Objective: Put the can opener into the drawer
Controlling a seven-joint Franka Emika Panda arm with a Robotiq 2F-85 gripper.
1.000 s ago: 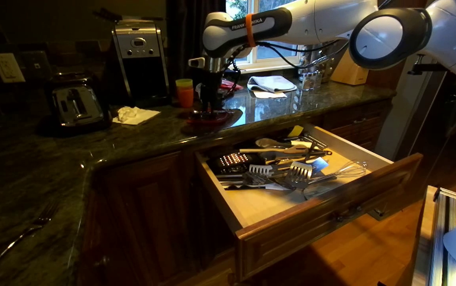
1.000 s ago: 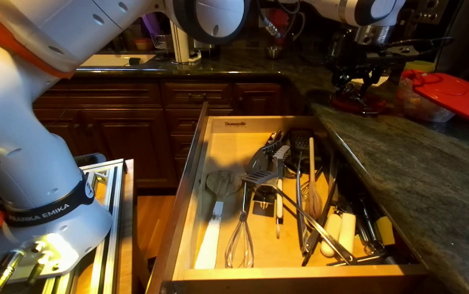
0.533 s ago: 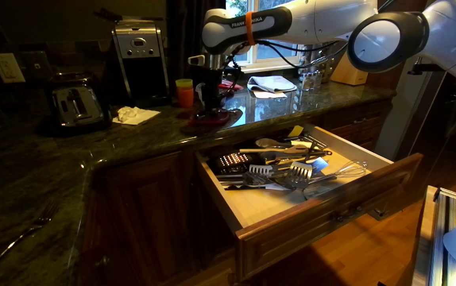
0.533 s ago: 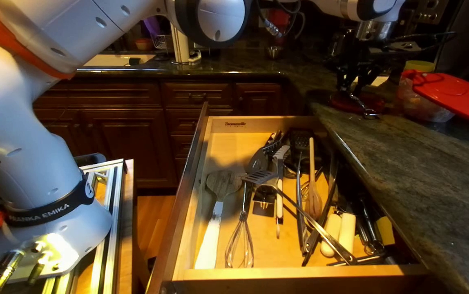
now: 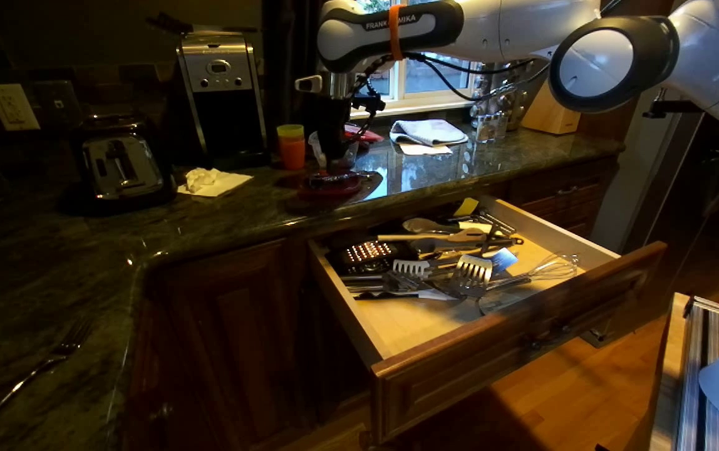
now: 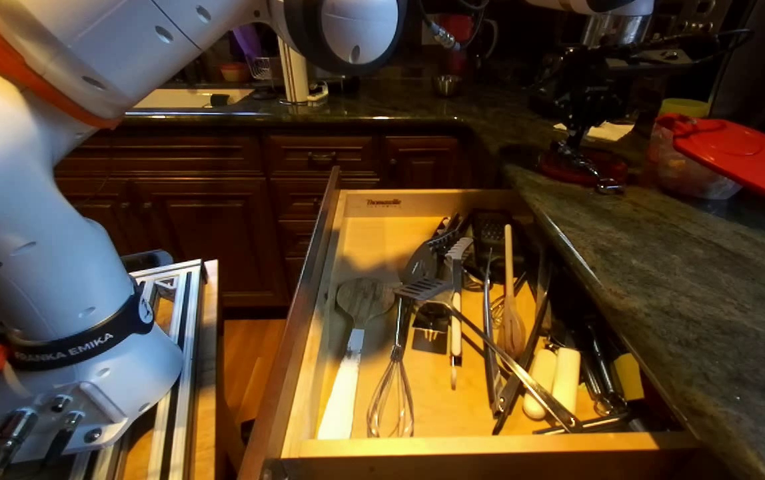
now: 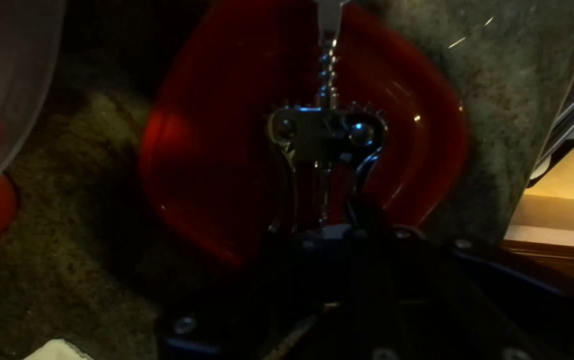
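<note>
The can opener (image 7: 317, 131), a silver winged metal tool with a spiral screw, lies over a red dish (image 7: 192, 150) on the dark stone counter. Its shiny end (image 6: 607, 187) shows beside the dish's near edge in an exterior view. My gripper (image 6: 576, 139) points down above the dish with its fingers together. One dark finger (image 7: 367, 215) overlaps the tool's lower right lever in the wrist view. The tips are too dark to tell whether they hold it. The drawer (image 5: 491, 360) stands pulled out below the counter, with many utensils in it.
Close to the dish are a container with a red lid (image 6: 742, 153) and an orange cup (image 5: 291, 150). Further along stand a coffee maker (image 5: 218, 62) and a toaster (image 5: 123, 166). A whisk (image 6: 390, 400) and a white-handled spatula (image 6: 342, 393) lie in the drawer.
The gripper's fingers have come together from a wide spread. The wrist has risen a little. The dish, the drawer and its contents look unmoved.
</note>
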